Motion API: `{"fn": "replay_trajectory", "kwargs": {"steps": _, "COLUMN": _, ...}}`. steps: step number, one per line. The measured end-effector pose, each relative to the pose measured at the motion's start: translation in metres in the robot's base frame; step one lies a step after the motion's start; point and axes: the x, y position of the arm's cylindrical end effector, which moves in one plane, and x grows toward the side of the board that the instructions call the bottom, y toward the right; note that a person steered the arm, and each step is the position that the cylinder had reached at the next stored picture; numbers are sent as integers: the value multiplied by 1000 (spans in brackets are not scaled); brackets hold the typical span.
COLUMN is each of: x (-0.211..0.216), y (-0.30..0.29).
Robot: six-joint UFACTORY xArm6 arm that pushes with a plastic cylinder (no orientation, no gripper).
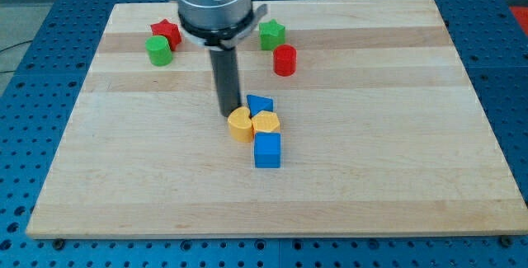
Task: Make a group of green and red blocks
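Green and red blocks sit in two pairs along the far side of the board (462, 70); on the left, a red star (166, 31) touches a green cylinder (158, 51) just nearer than it; on the right, a green star (271, 34) stands just beside a red cylinder (285, 60), the two close but perhaps not touching; the pairs are well apart, with the arm's housing between them in the picture. My tip (227, 115) has nothing to open or shut and holds nothing; it is moving at the middle of the board, touching or nearly touching the far-left edge of a yellow round block (240, 125); that block belongs to a tight cluster with a blue wedge-like block (259, 104), a yellow hexagonal block (266, 123) and a blue cube (267, 150). Both task pairs lie farther than my tip, one to the left, one slightly to the right; the right pair looks nearer; I judge the next move must go round behind one pair and push it sideways toward the other.
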Motion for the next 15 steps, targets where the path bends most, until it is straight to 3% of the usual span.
{"fn": "replay_trajectory", "kwargs": {"steps": 1, "x": 0, "y": -86}}
{"fn": "replay_trajectory", "kwargs": {"steps": 2, "x": -45, "y": -163}}
{"fn": "replay_trajectory", "kwargs": {"steps": 3, "x": -122, "y": -163}}
{"fn": "replay_trajectory", "kwargs": {"steps": 4, "x": -132, "y": -142}}
{"fn": "replay_trajectory", "kwargs": {"steps": 6, "x": -91, "y": -17}}
{"fn": "replay_trajectory", "kwargs": {"steps": 7, "x": -51, "y": -36}}
{"fn": "replay_trajectory", "kwargs": {"steps": 8, "x": -43, "y": -3}}
{"fn": "replay_trajectory", "kwargs": {"steps": 9, "x": -79, "y": 37}}
{"fn": "replay_trajectory", "kwargs": {"steps": 12, "x": -42, "y": 97}}
{"fn": "replay_trajectory", "kwargs": {"steps": 14, "x": -97, "y": 96}}
{"fn": "replay_trajectory", "kwargs": {"steps": 15, "x": -61, "y": 93}}
